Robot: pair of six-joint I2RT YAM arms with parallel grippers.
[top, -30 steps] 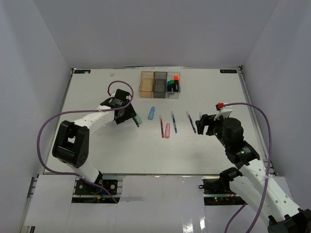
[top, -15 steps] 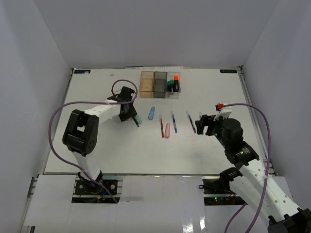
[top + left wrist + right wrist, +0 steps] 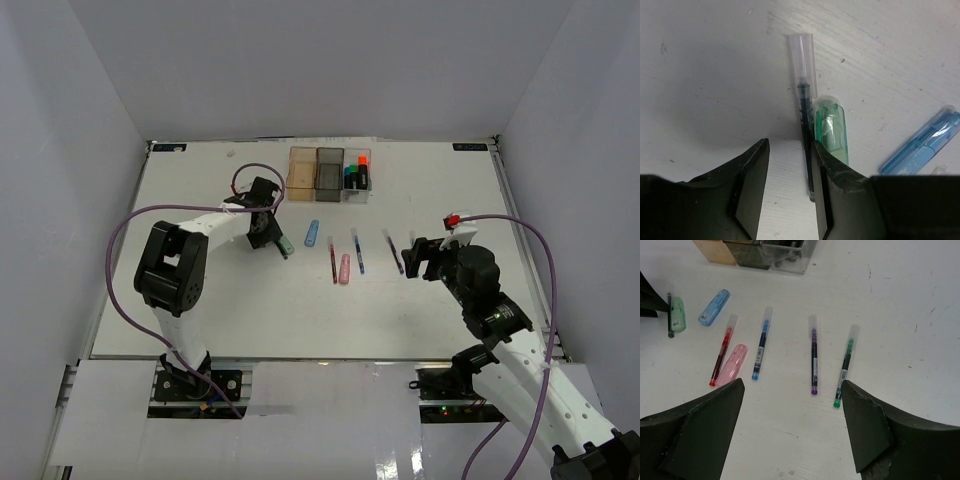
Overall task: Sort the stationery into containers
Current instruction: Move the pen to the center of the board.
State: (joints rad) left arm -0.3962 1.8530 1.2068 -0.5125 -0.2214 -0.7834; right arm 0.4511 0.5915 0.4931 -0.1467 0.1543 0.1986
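Note:
My left gripper [image 3: 789, 147] is open and low on the table. A thin black pen with a clear cap [image 3: 805, 105] lies between its jaws, against the right finger. A mint highlighter [image 3: 831, 127] lies just outside that finger, and a blue highlighter [image 3: 922, 147] lies further right. My right gripper [image 3: 791, 385] is open and empty above a red pen [image 3: 722, 352], a pink highlighter [image 3: 732, 365], a blue pen [image 3: 761, 346], a purple pen [image 3: 813, 355] and a green pen [image 3: 845, 365]. The amber bin [image 3: 300, 172], grey bin [image 3: 328, 172] and clear bin [image 3: 357, 178] stand at the back.
The clear bin holds several black highlighters with bright caps. In the top view my left gripper [image 3: 268, 238] is left of centre and my right gripper [image 3: 418, 258] is to the right. The table edge [image 3: 300, 357] runs along the front.
My left arm has swung in, its elbow moving right and back, while its gripper stayed by the mint highlighter. My right arm has not moved.

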